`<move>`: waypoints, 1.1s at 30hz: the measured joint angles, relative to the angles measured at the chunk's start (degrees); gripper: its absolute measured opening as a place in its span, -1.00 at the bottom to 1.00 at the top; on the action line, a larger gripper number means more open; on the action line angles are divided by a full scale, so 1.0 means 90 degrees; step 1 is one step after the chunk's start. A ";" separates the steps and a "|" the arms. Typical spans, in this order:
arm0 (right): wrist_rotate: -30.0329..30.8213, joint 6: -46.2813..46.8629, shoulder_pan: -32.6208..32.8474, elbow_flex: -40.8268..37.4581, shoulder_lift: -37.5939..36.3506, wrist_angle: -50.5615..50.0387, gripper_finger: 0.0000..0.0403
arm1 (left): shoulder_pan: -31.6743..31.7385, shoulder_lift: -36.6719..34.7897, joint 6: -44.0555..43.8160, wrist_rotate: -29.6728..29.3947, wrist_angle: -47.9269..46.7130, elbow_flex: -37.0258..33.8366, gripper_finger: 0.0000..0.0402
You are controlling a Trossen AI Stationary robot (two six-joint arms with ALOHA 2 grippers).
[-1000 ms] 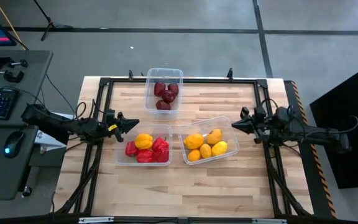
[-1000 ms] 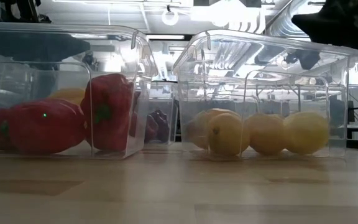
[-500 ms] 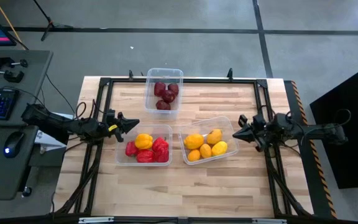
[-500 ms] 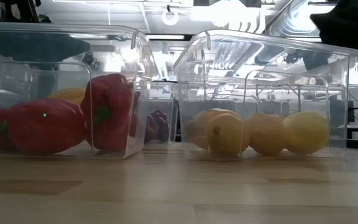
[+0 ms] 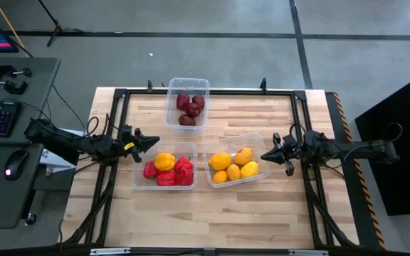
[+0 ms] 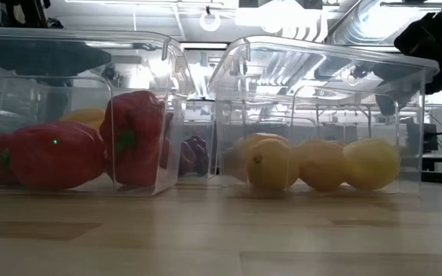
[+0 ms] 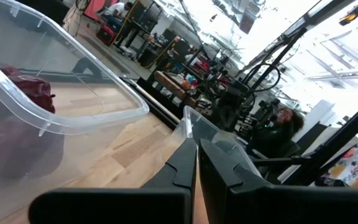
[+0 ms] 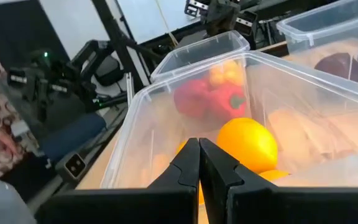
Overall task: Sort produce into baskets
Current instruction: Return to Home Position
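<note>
Three clear baskets stand on the wooden table. The far one holds dark maroon produce. The near left one holds red peppers and one yellow piece. The near right one holds several yellow and orange pieces. My right gripper is shut at that basket's right end. My left gripper is shut and hangs level just above the far left corner of the red-pepper basket, touching nothing. My right gripper touches the right end wall of the yellow-produce basket, close under its rim, with the tips of its shut fingers. It comes in nearly level from the table's right side. The basket stands flat on the table.
A black frame runs around the tabletop. A desk with keyboard and mouse stands left of the table. The near half of the table is bare wood.
My right gripper has sunk and swung toward the table's near edge and left, onto the yellow-produce basket's right end. That basket has slid a little toward the table's left and turned slightly, and the pieces inside have shifted with it.
</note>
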 joint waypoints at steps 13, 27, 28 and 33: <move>0.0002 -0.0106 0.0004 -0.0040 0.0040 0.0405 -1.00 | -0.0002 0.0002 -0.0005 0.0000 -0.0002 0.0000 -0.97; 0.0004 -0.0106 0.0004 -0.0040 0.0040 0.0445 -1.00 | 0.0000 0.0000 0.0001 0.0000 -0.0002 0.0000 -0.97; 0.0004 -0.0106 0.0004 -0.0039 0.0040 0.0448 -1.00 | 0.0000 0.0000 0.0001 0.0000 -0.0002 0.0000 -0.97; 0.0007 -0.0106 0.0004 -0.0038 0.0040 0.0460 -1.00 | 0.0000 0.0002 -0.0005 0.0000 0.0000 0.0000 -0.97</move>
